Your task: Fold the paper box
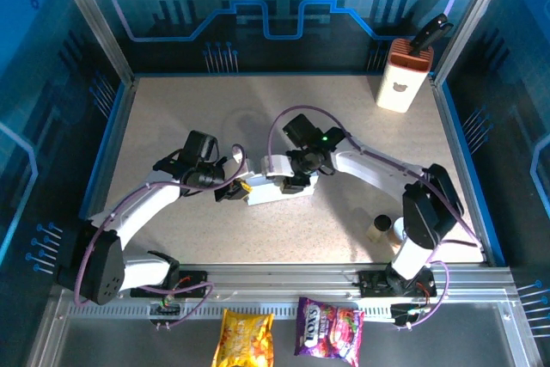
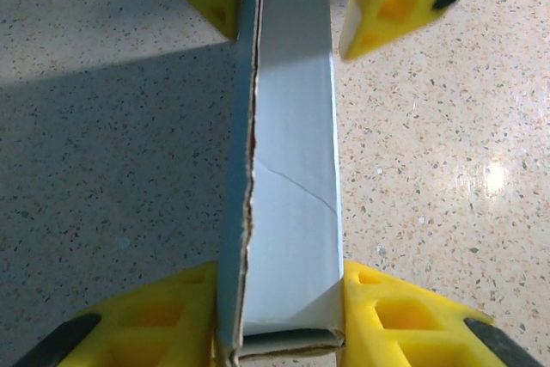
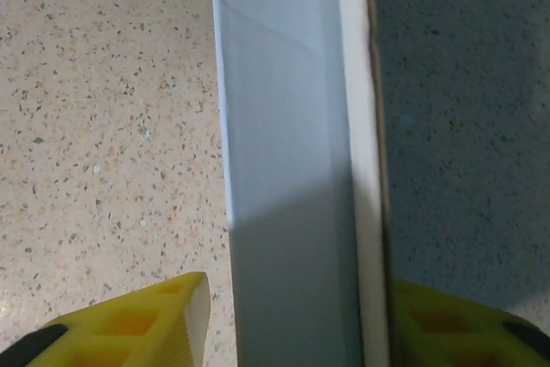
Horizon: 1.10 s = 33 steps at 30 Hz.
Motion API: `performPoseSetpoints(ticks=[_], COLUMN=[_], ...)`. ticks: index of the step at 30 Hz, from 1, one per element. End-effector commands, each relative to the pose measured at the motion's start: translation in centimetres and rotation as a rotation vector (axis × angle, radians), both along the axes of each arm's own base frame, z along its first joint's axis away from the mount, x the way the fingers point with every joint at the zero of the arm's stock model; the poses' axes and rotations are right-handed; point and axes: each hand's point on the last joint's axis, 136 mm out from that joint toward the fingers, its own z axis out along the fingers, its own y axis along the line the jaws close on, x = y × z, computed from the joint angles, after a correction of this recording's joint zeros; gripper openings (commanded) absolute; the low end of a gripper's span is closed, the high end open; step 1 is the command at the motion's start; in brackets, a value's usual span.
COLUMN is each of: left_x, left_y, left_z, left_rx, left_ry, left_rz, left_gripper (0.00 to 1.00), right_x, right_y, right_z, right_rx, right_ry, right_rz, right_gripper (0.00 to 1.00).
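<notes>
Spread widest, the speckled table (image 1: 172,126), with both arms stretched in toward its middle. Held up above that surface between them, the paper box (image 1: 277,192), folded into a long, narrow, pale grey shape. Clamped at its left end by the left gripper (image 2: 279,333), both yellow fingers (image 2: 137,324) pressed against the box's side walls. Straddled at the other end by the right gripper (image 3: 292,315), jaws slack: one finger against the wall, the other standing just clear of it.
</notes>
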Motion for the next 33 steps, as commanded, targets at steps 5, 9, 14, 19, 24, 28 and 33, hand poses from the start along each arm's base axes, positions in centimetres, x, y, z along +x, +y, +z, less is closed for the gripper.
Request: performPoseSetpoints(ticks=[5,9,14,19,24,28,33], left_x=[-0.7,-0.7,-0.7,-0.8,-0.4,-0.7,-1.1], left_y=[0.7,0.8,0.8,0.8,0.7,0.4,-0.9], left_z=[-0.5,-0.4,-0.3,-0.1,1.5,3.4,4.6], left_rx=[0.027,0.028,0.026,0.023,0.013,0.013,0.031], left_ry=[-0.021,-0.024,-0.023,-0.03,-0.029,-0.011,-0.003], left_rz=[0.003,0.004,0.003,0.003,0.026,0.016,-0.037], left_gripper=[0.3,0.3,0.3,0.32,0.5,0.66,0.7], right_x=[0.2,0.1,1.3,1.5,1.3,0.8,0.1], right_y=[-4.8,-6.7,-7.3,-7.1,-6.3,-5.2,-3.2], right_z=[1.5,0.7,0.3,0.2,0.8,1.5,1.3], right_rx=[0.109,0.093,0.101,0.111,0.124,0.134,0.13], right_ry=[0.023,0.009,0.027,0.046,0.04,0.047,0.05], right_rz=[-0.029,-0.001,-0.022,-0.03,-0.043,-0.05,-0.027], right_gripper=[0.53,0.53,0.49,0.39,0.33,0.31,0.3])
